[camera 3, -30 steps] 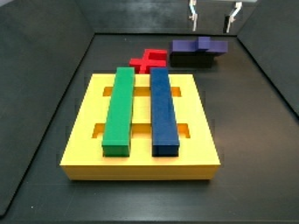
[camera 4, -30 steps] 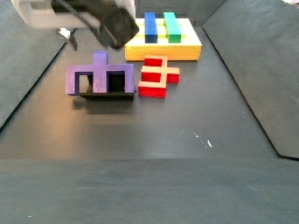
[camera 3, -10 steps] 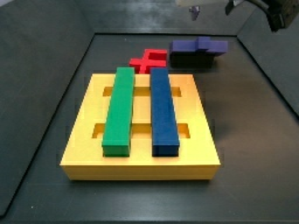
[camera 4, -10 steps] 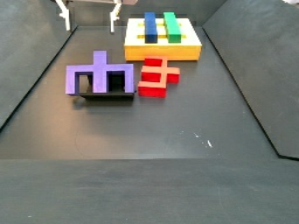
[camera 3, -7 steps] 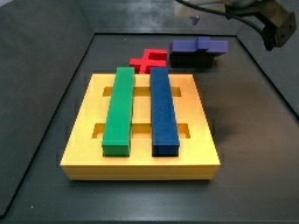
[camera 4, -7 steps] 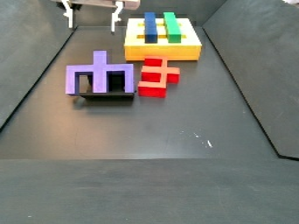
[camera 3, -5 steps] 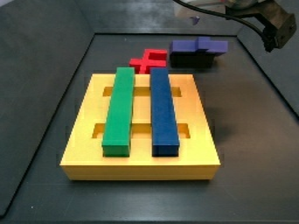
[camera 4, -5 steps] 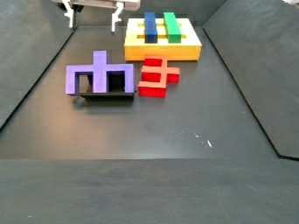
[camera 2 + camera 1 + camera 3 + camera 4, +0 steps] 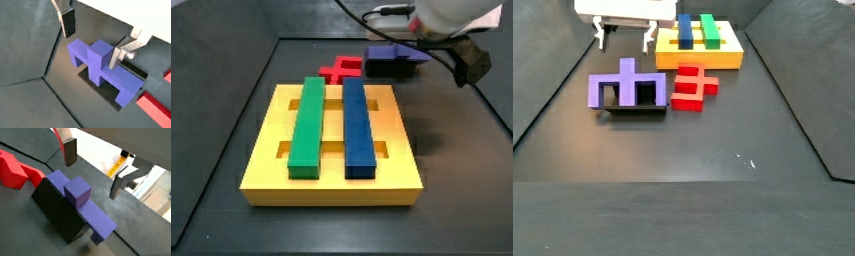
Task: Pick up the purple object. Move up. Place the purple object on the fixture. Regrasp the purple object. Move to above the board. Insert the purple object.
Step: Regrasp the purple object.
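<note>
Above the purple object, near the upper left of a side view, hung my gripper with its jaws spread wide and nothing between them. Both wrist views showed my fingers as silver plates with dark pads, both beyond the piece in one view and one overlapping it in the other.

The purple object sat on the fixture, stub upward, its bar reaching past the black block's edge in a wrist view. Just beside it lay a red cross-shaped piece, close but apart as far as I could tell.

Farther back in that side view stood the board, yellow, with a green bar and a dark-blue bar lying side by side across its slots. From the side view where the board filled the lower middle, the purple object showed at the upper right, partly hidden behind my arm.
</note>
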